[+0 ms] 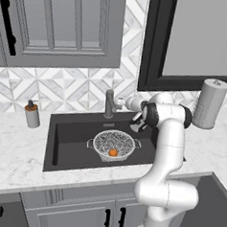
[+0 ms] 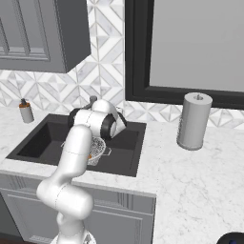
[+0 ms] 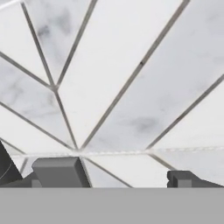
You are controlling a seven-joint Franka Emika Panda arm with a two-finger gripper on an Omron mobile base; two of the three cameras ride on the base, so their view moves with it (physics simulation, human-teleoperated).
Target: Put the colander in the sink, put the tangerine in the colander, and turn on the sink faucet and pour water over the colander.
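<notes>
the colander (image 1: 114,145) sits in the sink (image 1: 71,131), right of centre, with the tangerine (image 1: 113,153) resting inside it at the near side. in the right base view the arm's white forearm covers most of the colander (image 2: 98,147); only a sliver of orange shows at its left edge. the sink faucet (image 1: 109,104) stands at the back rim; its lever and spout are partly masked by the wrist, and no water can be made out. the gripper (image 3: 124,177) faces the tiled backsplash (image 3: 131,87) at close range, jaws spread wide and grasping nothing; only the finger tips (image 3: 59,171) show at the frame's bottom. a soap dispenser (image 1: 32,114) stands left of the sink, a paper towel roll (image 1: 210,104) to the right.
</notes>
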